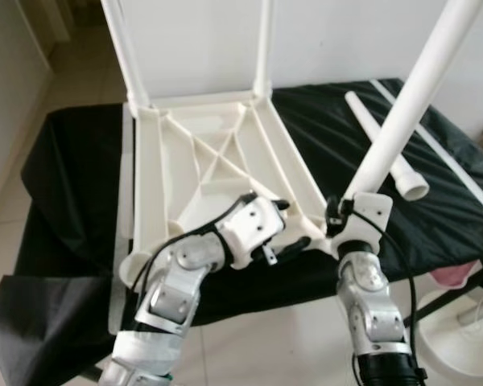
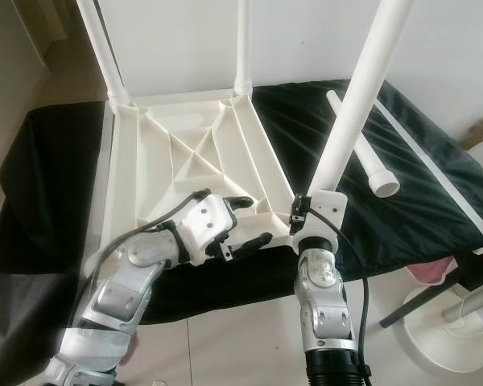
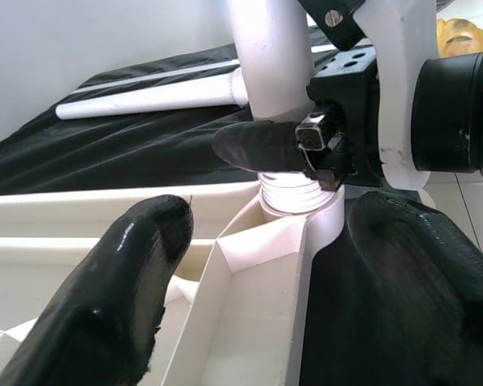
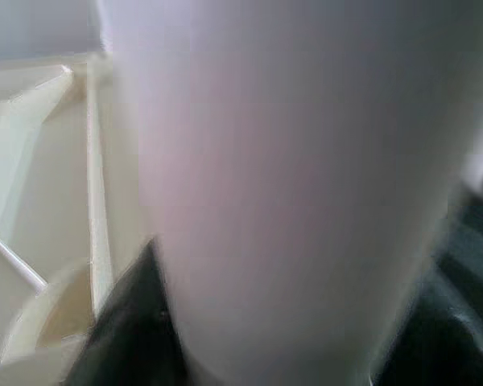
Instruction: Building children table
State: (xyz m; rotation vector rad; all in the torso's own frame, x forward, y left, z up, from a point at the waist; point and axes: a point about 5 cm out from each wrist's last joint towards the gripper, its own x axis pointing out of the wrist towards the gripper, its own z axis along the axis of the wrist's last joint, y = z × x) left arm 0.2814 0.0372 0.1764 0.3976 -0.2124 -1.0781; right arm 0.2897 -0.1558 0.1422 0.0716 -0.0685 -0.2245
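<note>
A white children's tabletop (image 1: 157, 177) lies upside down on a black-clothed table. Two white legs (image 1: 125, 48) (image 1: 264, 44) stand upright in its far corners. My right gripper (image 1: 348, 205) is shut on the base of a third white leg (image 1: 402, 104), which leans up to the right. That leg's threaded end (image 3: 294, 197) sits at the near right corner socket. My left gripper (image 2: 253, 219) is open beside that corner, its fingers (image 3: 137, 273) on either side of the tabletop's rim. In the right wrist view the held leg (image 4: 290, 177) is a close blur.
A loose white leg (image 1: 386, 149) and a long thin white strip (image 1: 459, 173) lie on the black cloth (image 1: 72, 169) to the right. A white round stand base (image 1: 459, 338) sits on the floor at lower right. Pale tiled floor runs along the table's near edge.
</note>
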